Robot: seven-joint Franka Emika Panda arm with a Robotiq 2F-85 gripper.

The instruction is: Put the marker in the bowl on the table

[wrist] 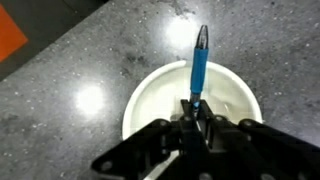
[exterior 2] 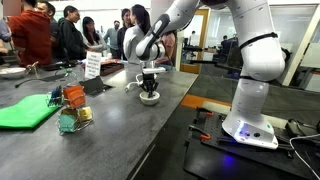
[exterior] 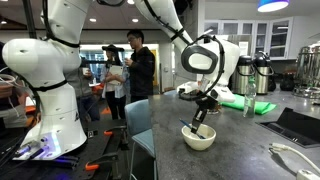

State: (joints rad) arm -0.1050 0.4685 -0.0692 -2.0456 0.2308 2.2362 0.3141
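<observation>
The cream-white bowl (wrist: pixel 155 95) sits on the dark grey table (wrist: pixel 70 110), right under my gripper (wrist: pixel 193 112). The gripper is shut on one end of the marker (wrist: pixel 198 62), which looks blue with a dark cap and points away over the bowl's far rim. In both exterior views the gripper (exterior: pixel 203 113) (exterior 2: pixel 149 86) hangs just above the bowl (exterior: pixel 198 138) (exterior 2: pixel 149 97). The marker is too small to make out in the second one.
A green cloth (exterior 2: pixel 25 110) and small colourful objects (exterior 2: pixel 72 108) lie on the table. Silver flasks (exterior: pixel 247 75) and a green patch (exterior: pixel 262 105) stand behind the bowl. A cable (exterior: pixel 295 155) lies near the front. Several people stand in the background.
</observation>
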